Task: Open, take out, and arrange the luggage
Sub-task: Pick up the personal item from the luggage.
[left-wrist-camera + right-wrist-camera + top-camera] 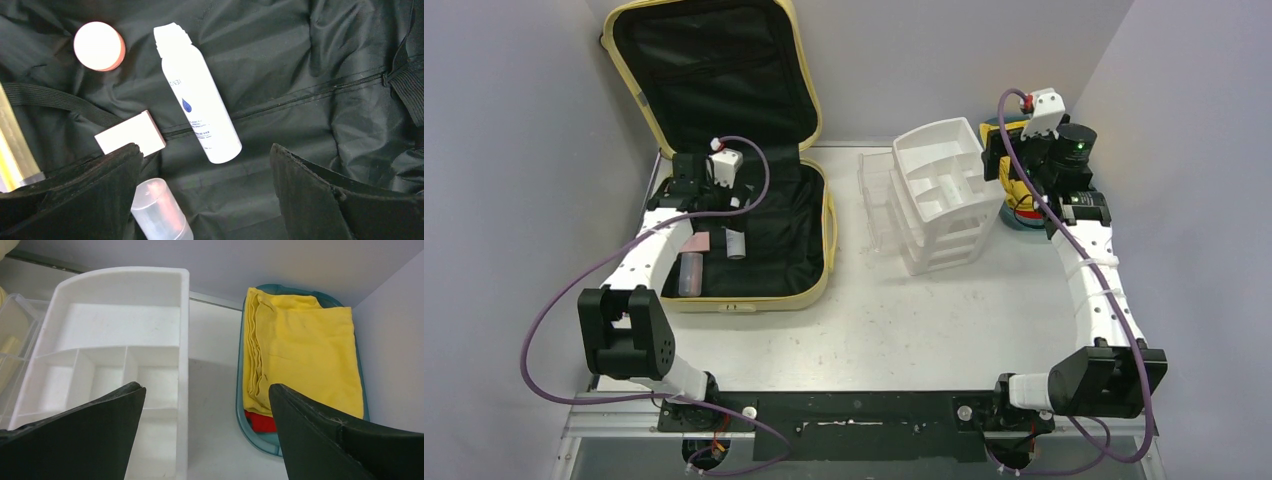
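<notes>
**Stock as you see it, largest first**

1. Surface (904, 320): pale, and it carries every item below.
2. Luggage (714, 60): pale yellow, at the back left of your surface. It is open, with the lid stood up against the back wall and the base flat. Black lining (310, 75) throughout.
3. Organizer (944, 195): white and compartmented, at the back right of centre, just right of the luggage and apart from it. Clear drawers (874, 200) stand at its left side.
4. Tray (240, 405): teal, in the back right corner, near the organizer but not touching it.
5. Cloth (305, 355): yellow and folded, lying in the tray and covering most of it. A red item (262, 422) shows under its near end.
6. Your left fingers (100, 190): over the luggage base, spread wide, holding nothing.
7. Your right fingers (320, 440): above the gap between organizer and tray, spread wide, holding nothing.
8. Spray bottle (200, 100): white, lying flat on the lining.
9. Clear-capped bottle (160, 210): lying near the spray bottle.
10. Box (131, 134): small and pale, lying beside the spray bottle.
11. Jar (99, 46): round with a pink rim, apart from the rest.
</notes>
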{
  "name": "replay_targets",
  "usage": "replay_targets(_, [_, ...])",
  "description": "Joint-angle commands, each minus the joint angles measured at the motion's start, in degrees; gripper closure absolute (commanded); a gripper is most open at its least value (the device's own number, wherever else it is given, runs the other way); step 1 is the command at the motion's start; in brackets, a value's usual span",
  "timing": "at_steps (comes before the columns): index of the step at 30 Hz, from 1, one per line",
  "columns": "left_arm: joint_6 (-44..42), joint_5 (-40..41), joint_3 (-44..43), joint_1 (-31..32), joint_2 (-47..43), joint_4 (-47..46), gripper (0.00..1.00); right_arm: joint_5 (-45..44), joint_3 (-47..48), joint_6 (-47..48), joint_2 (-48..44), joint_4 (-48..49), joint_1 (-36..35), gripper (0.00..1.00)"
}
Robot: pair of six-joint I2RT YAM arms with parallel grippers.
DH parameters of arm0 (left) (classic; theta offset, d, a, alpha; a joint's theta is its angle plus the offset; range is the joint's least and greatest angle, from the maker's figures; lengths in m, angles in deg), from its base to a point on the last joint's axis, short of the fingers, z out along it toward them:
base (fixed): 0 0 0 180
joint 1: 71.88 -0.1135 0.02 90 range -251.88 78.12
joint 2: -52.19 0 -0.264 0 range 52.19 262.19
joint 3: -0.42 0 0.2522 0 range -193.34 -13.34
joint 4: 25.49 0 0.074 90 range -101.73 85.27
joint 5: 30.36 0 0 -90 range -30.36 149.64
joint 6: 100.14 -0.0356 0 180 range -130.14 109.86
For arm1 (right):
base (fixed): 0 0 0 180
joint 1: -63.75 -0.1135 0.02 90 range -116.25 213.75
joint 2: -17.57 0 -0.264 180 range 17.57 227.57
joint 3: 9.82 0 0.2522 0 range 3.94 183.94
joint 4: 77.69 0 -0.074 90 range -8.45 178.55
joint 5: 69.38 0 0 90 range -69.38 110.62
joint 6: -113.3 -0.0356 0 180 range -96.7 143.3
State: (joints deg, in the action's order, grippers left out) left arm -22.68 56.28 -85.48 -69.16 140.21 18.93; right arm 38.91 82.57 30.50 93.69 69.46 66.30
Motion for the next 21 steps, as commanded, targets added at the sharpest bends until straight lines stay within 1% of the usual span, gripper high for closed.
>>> replay_targets(1, [1.65, -8.34, 1.53, -2.17, -0.81, -6.86, 0.03, -2.66, -3.8, -1.52, -2.66, 5.27, 1.03, 0.0])
replay_targets(6, [2.94, -8.96, 4.54, -2.42, 1.41, -8.91, 0.03, -1.09, -5.9, -1.56, -3.21, 7.69, 1.32, 0.0])
replay_targets(10, [3.52, -9.1, 6.6, -2.39, 2.98, -12.38, 0.03, -0.49, -6.53, -1.49, -3.45, 8.45, 1.64, 0.0])
replay_targets(17, [2.97, -7.77, 5.84, -5.94, 3.28, -13.04, 0.03, 3.29, -7.39, -1.92, -3.13, 8.72, 3.22, 0.0])
replay_targets(21, [3.5, -9.19, 5.79, -6.84, 3.53, -12.67, 0.05, 3.45, -7.44, -1.86, -2.84, 8.63, 3.35, 0.0])
